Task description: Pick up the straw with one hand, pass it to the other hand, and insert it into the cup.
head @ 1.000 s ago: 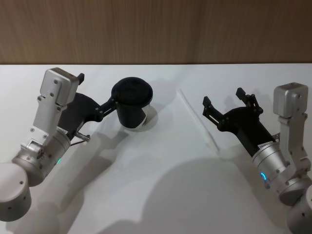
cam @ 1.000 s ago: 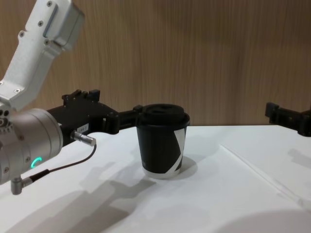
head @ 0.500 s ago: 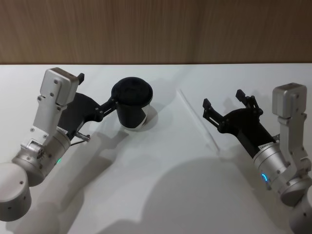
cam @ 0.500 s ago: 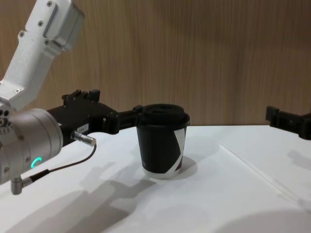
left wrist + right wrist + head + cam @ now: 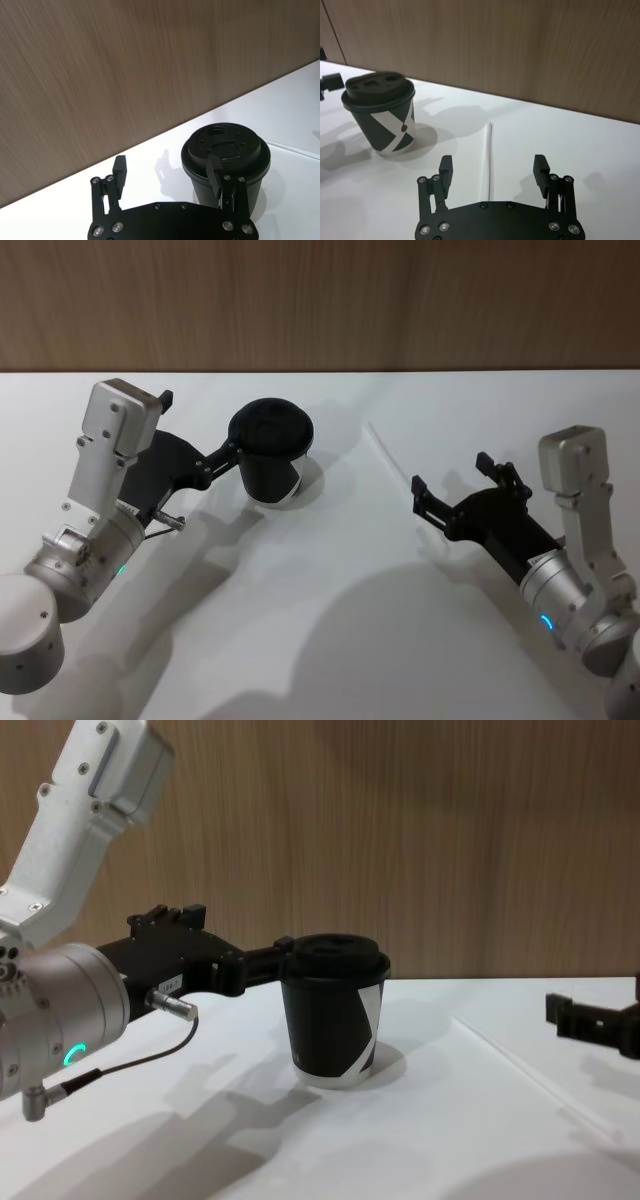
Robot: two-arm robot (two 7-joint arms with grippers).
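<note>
Left gripper [image 5: 199, 422], black two-finger unit on a silver-grey cylindrical wrist with a green-lit ring: reaches forward over the left part of the flat white table [image 5: 330, 620], fingers spread wide and holding nothing. One fingertip [image 5: 230, 448] rests against the left side of the cup; the other stands well apart from it. Small black paper cup [image 5: 272, 450] with a black plastic lid and a white diagonal stripe: upright on the table, left of centre, near the brown wood-grain wall panel [image 5: 320, 300]. Long, thin, straight white straw [image 5: 390, 458]: lies flat on the table to the right of the cup and apart from it. Its long axis runs from near the robot toward the wall, with the far end angled leftward toward the cup and the near end pointing toward the right gripper. In the head view, part of its near length is hidden behind that gripper. Right gripper [image 5: 450, 472], black two-finger unit on a silver-grey wrist with a blue-lit ring: held low over the right part of the table, fingers spread and empty. In the right wrist view the straw passes midway between the two fingers [image 5: 446, 167], with neither touching it.
</note>
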